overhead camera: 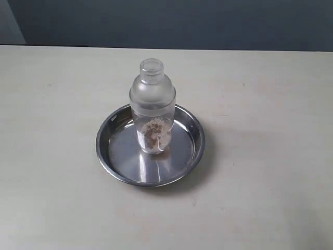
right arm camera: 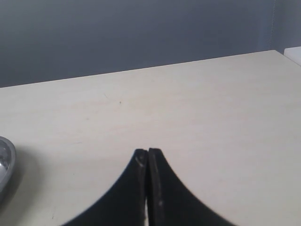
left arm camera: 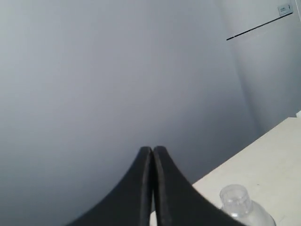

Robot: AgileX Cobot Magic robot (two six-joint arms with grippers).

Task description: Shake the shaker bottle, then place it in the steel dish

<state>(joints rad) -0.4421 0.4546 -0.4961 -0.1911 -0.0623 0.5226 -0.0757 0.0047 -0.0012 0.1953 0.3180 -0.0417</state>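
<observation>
**Shaker bottle standing in the dish, both claws clenched and clear of it**

The shaker bottle (overhead camera: 152, 109) stands upright on the flat bottom of the steel dish (overhead camera: 125, 153), about at the dish's centre, with bare metal showing all round its foot. Nothing touches it. A clump of brownish grains sits low in its frosted body. The domed shoulder and small round cap are pale and cloudy, and I cannot make out whether the cap top has holes.

The dish holds only the bottle. Its polished floor mirrors the bottle toward 6 o'clock. The rim at 12 o'clock is hidden behind the bottle's body.

The dish rests on a pale tabletop (overhead camera: 270, 182), near the middle and slightly toward 9 o'clock. Bare surface lies around it on every side. A dark blue-grey wall (overhead camera: 182, 21) runs along the far edge at 12 o'clock.

The left claw (left arm camera: 152, 151) is clenched, its two dark fingers pressed together on nothing. It is raised and points mostly at the wall. Its camera catches only the bottle's cap and part of the shoulder (left arm camera: 235, 200), and the rest is cut off.

The right claw (right arm camera: 147, 153) is clenched on nothing too and hangs over bare tabletop. Its camera shows only a sliver of the dish's rim (right arm camera: 4, 165) at the frame edge, well apart from the fingertips.
</observation>
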